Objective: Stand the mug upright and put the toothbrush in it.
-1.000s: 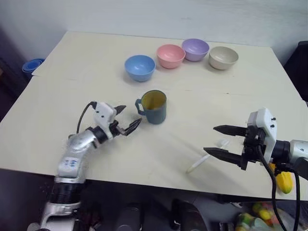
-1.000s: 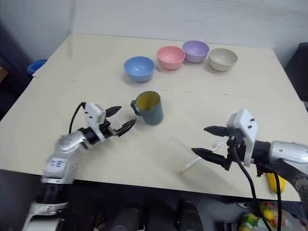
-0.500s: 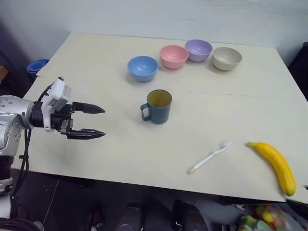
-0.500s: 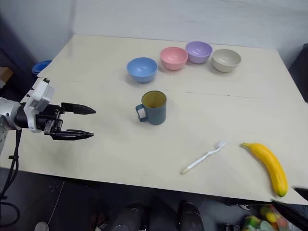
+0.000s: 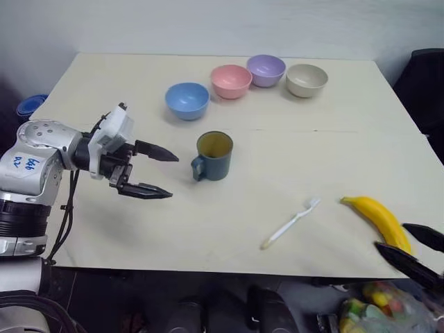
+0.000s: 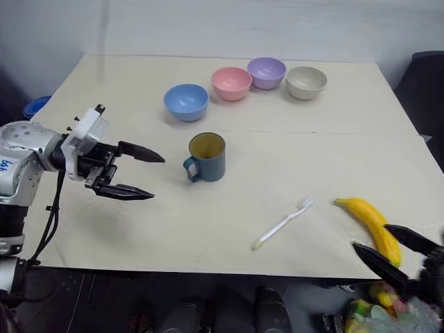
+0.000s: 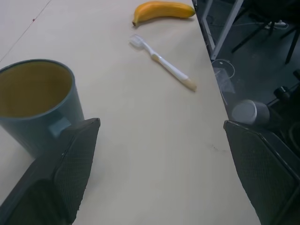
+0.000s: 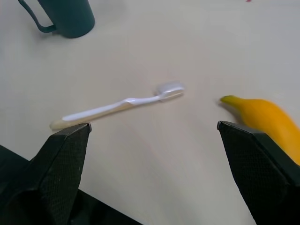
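Both jaws wide open (empty); mug (image 5: 214, 156) upright, untouched.

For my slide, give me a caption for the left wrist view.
Open left gripper beside upright mug, toothbrush and banana lying beyond on the table.

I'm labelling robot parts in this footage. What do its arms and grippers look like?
The left arm is silver metal with a blue-lettered sticker, a white wrist block and a black cable looping below. The left gripper and right gripper each have two slim, pointed black fingers with textured inner pads.
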Robot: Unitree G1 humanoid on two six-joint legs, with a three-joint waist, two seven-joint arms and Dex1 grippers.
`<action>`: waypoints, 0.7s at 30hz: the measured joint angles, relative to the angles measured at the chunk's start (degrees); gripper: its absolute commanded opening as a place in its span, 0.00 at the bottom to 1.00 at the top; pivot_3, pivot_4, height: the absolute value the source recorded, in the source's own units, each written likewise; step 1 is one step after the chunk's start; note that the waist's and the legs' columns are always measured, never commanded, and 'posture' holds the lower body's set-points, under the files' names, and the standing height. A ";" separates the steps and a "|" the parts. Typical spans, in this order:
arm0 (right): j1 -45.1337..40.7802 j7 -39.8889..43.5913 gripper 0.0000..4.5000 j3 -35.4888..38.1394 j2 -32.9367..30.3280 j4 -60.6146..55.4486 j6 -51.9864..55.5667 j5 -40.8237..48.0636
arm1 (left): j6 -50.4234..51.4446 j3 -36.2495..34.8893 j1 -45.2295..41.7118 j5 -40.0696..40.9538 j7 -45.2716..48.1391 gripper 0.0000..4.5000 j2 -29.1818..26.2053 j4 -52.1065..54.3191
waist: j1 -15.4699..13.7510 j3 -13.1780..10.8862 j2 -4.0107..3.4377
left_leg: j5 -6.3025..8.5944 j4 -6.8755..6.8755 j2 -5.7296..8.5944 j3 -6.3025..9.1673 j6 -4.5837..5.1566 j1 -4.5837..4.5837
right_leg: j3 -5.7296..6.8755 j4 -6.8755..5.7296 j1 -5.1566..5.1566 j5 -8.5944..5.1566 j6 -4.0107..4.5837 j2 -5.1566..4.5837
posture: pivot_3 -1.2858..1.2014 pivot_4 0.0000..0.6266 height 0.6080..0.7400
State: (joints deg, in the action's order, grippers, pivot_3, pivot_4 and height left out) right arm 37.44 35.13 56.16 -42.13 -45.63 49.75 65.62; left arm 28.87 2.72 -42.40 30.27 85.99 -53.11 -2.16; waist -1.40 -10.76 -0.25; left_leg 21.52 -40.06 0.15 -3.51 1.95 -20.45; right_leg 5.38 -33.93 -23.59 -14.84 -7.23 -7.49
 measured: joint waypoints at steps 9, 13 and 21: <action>-16.98 -32.75 1.00 -25.82 0.23 -0.34 5.57 12.84 | 1.68 0.95 -0.18 3.39 0.02 1.00 1.39 6.00 | 0.13 0.06 0.18 | -0.08 -0.10 0.01 -0.03 0.06 0.05 | -0.11 -0.02 0.07 0.05 -0.08 0.01 | 0.52 0.24 1.00; -26.09 -46.92 1.00 -36.22 1.48 3.85 5.18 19.24 | 1.54 2.99 -0.86 3.44 0.02 1.00 2.80 6.67 | 0.20 0.05 0.14 | -0.08 -0.05 0.00 -0.08 0.05 -0.01 | -0.11 0.00 -0.03 0.04 -0.07 0.05 | 0.52 0.24 1.00; -34.12 -57.88 1.00 -42.76 1.99 12.73 4.85 21.62 | 1.91 3.41 -2.43 4.32 0.01 1.00 3.28 8.50 | 0.06 0.05 0.14 | -0.09 -0.09 0.04 -0.11 0.11 -0.09 | -0.11 0.04 -0.03 0.06 -0.10 0.04 | 0.52 0.24 1.00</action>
State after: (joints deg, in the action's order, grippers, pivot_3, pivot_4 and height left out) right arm 3.32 -22.75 13.41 -40.15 -32.91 54.60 87.24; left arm 30.79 6.13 -44.83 34.58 86.01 -49.83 6.34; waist -1.35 -10.71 -0.11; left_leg 21.43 -40.15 0.19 -3.62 2.06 -20.54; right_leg 5.27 -33.89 -23.62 -14.78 -7.33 -7.45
